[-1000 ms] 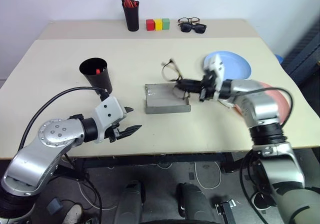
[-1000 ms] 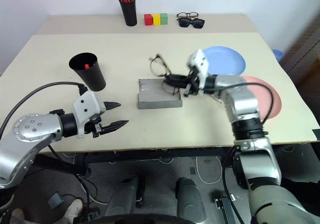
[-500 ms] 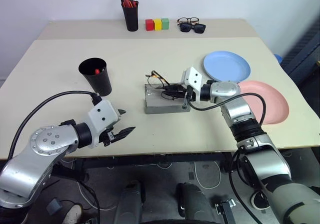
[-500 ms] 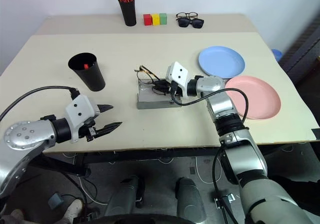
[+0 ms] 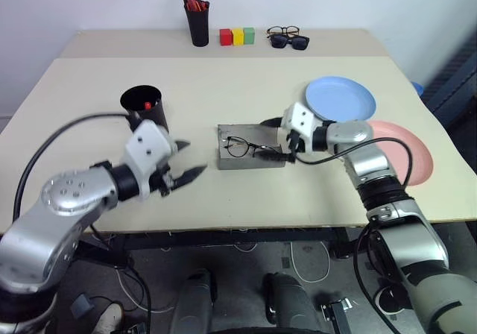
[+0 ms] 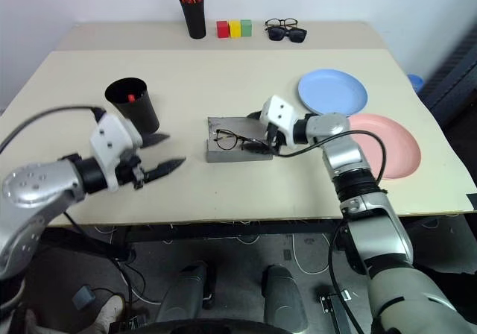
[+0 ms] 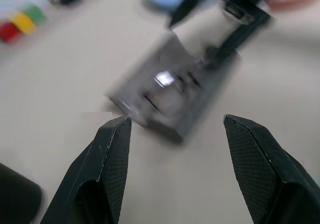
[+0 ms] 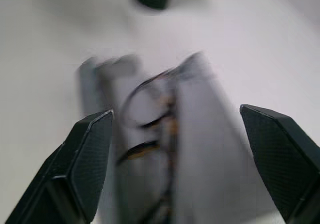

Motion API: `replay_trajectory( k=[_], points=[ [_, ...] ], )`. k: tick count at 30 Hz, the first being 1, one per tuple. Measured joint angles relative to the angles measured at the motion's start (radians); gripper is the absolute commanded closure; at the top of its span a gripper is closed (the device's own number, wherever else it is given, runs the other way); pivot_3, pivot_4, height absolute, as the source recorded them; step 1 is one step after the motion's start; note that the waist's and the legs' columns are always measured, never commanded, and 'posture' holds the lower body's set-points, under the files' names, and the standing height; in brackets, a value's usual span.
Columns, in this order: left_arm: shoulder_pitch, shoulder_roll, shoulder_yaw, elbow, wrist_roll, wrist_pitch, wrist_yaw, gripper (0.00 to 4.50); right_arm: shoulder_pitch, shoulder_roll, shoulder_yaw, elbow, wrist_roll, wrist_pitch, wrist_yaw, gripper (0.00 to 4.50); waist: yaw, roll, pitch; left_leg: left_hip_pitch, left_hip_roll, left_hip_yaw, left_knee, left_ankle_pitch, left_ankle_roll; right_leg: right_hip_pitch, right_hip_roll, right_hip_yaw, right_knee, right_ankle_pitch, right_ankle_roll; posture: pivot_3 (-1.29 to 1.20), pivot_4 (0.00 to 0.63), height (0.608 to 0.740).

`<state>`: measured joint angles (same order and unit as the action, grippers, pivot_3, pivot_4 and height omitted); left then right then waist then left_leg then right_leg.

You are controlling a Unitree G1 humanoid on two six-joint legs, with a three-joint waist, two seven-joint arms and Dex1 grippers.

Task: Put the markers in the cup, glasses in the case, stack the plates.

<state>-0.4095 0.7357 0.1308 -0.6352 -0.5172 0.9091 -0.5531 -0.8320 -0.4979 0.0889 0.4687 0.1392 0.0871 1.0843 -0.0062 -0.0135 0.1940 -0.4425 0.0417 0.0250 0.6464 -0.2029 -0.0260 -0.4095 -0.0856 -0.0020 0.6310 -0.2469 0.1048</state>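
- Our right gripper has its jaws spread wide, gripping nothing; the glasses lie just ahead of it inside the open case, likely released for closing.
- Our left gripper hangs parted and empty, with the cup just behind it, probably waiting to shut the lid.

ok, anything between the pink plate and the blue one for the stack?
Nothing visible. The pink plate and blue plate lie side by side on the table, with bare tabletop between their rims. The right gripper, open, is off to the side at the case, not between them.
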Motion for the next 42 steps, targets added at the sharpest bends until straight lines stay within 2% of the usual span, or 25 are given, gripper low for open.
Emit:
replay_trajectory(
  k=[1, 4, 5, 8, 9, 13, 17, 22, 29, 32, 35, 38, 42],
  points=[
    [-0.059, -0.010, -0.021, 0.049, 0.016, 0.007, 0.021, 1.52, 0.017, -0.028, -0.035, -0.048, 0.026, 0.051, -0.014, 0.32, 0.002, 0.000, 0.000, 0.000, 0.000, 0.000, 0.000, 0.000, 0.000, 0.001, 0.000, 0.000, 0.000, 0.000, 0.000, 0.00, 0.150, 0.740],
    [-0.213, -0.034, -0.102, 0.247, 0.084, 0.030, 0.064, 2.36, 0.138, -0.116, -0.152, -0.200, 0.109, 0.202, -0.042, 0.26, 0.013, -0.001, 0.000, 0.000, 0.000, 0.000, 0.000, 0.000, 0.000, 0.001, 0.000, 0.000, -0.001, 0.000, 0.001, 0.00, 0.150, 0.740],
    [-0.228, -0.036, -0.114, 0.284, 0.098, 0.034, 0.065, 2.89, 0.165, -0.126, -0.170, -0.224, 0.125, 0.229, -0.046, 0.26, 0.012, -0.001, 0.000, 0.000, 0.000, 0.000, -0.001, 0.000, 0.000, 0.000, 0.000, 0.000, -0.001, 0.000, 0.001, 0.00, 0.150, 0.740],
    [-0.337, -0.076, -0.243, 0.479, 0.186, -0.017, 0.049, 4.35, 0.398, -0.200, -0.279, -0.398, 0.205, 0.275, -0.029, 0.26, 0.025, -0.001, 0.000, 0.000, 0.000, 0.000, -0.003, 0.000, 0.000, 0.000, 0.001, 0.000, -0.001, 0.000, 0.005, 0.00, 0.150, 0.740],
    [-0.360, -0.086, -0.273, 0.536, 0.216, -0.037, 0.047, 4.44, 0.453, -0.207, -0.301, -0.434, 0.223, 0.276, -0.020, 0.26, 0.021, -0.001, 0.000, 0.000, 0.000, 0.000, -0.003, 0.000, 0.000, 0.000, 0.001, 0.000, -0.002, 0.000, 0.005, 0.00, 0.150, 0.740],
    [-0.500, -0.181, -0.383, 0.814, 0.332, -0.149, 0.032, 4.44, 0.685, -0.259, -0.401, -0.577, 0.272, 0.266, 0.014, 0.26, 0.016, -0.001, 0.000, -0.001, 0.000, 0.000, -0.001, 0.000, 0.000, 0.000, 0.001, 0.000, -0.002, -0.001, 0.002, 0.00, 0.150, 0.740],
    [-0.649, -0.297, -0.422, 1.092, 0.422, -0.278, 0.030, 4.44, 0.873, -0.270, -0.503, -0.708, 0.306, 0.267, 0.011, 0.26, 0.014, -0.002, 0.001, 0.000, 0.000, 0.000, 0.000, 0.000, 0.000, 0.000, 0.001, 0.000, -0.002, 0.000, 0.001, 0.00, 0.150, 0.740],
    [-0.779, -0.386, -0.476, 1.387, 0.541, -0.440, 0.034, 4.44, 0.973, -0.264, -0.567, -0.785, 0.318, 0.271, -0.044, 0.26, 0.016, -0.002, 0.001, -0.001, 0.000, 0.000, 0.001, -0.001, 0.000, 0.000, 0.001, 0.000, -0.003, 0.000, 0.000, 0.00, 0.150, 0.740],
    [-0.850, -0.477, -0.618, 1.703, 0.759, -0.743, 0.031, 4.44, 0.991, -0.258, -0.581, -0.859, 0.360, 0.288, -0.126, 0.26, 0.020, -0.003, 0.001, -0.004, 0.000, 0.000, -0.001, -0.001, 0.001, -0.002, 0.001, 0.000, -0.007, 0.000, 0.000, 0.00, 0.150, 0.740],
    [-0.854, -0.515, -0.608, 1.753, 0.766, -0.819, -0.059, 4.44, 0.999, -0.259, -0.581, -0.861, 0.367, 0.290, -0.145, 0.26, 0.023, -0.004, 0.002, -0.007, 0.000, 0.000, -0.001, -0.002, 0.002, -0.002, 0.001, 0.000, -0.010, 0.000, 0.000, 0.00, 0.150, 0.740],
    [-0.860, -0.517, -0.540, 1.750, 0.704, -0.807, -0.234, 4.44, 1.014, -0.259, -0.581, -0.865, 0.376, 0.292, -0.161, 0.26, 0.021, -0.004, 0.001, -0.008, 0.000, 0.000, -0.001, -0.002, 0.003, -0.002, 0.001, 0.000, -0.011, 0.001, 0.001, 0.00, 0.150, 0.740],
    [-0.863, -0.488, -0.497, 1.691, 0.653, -0.728, -0.419, 4.44, 1.021, -0.259, -0.585, -0.866, 0.379, 0.292, -0.176, 0.26, 0.018, -0.004, 0.001, -0.008, 0.000, 0.000, -0.001, -0.003, 0.003, -0.002, 0.001, 0.000, -0.011, 0.001, 0.001, 0.00, 0.150, 0.740],
    [-0.834, -0.428, -0.470, 1.505, 0.586, -0.547, -0.636, 4.44, 1.023, -0.259, -0.585, -0.866, 0.379, 0.290, -0.189, 0.26, 0.018, -0.003, 0.001, -0.007, 0.001, 0.000, -0.001, -0.002, 0.003, -0.002, 0.001, 0.000, -0.009, 0.001, 0.000, 0.00, 0.150, 0.740]
  ],
)
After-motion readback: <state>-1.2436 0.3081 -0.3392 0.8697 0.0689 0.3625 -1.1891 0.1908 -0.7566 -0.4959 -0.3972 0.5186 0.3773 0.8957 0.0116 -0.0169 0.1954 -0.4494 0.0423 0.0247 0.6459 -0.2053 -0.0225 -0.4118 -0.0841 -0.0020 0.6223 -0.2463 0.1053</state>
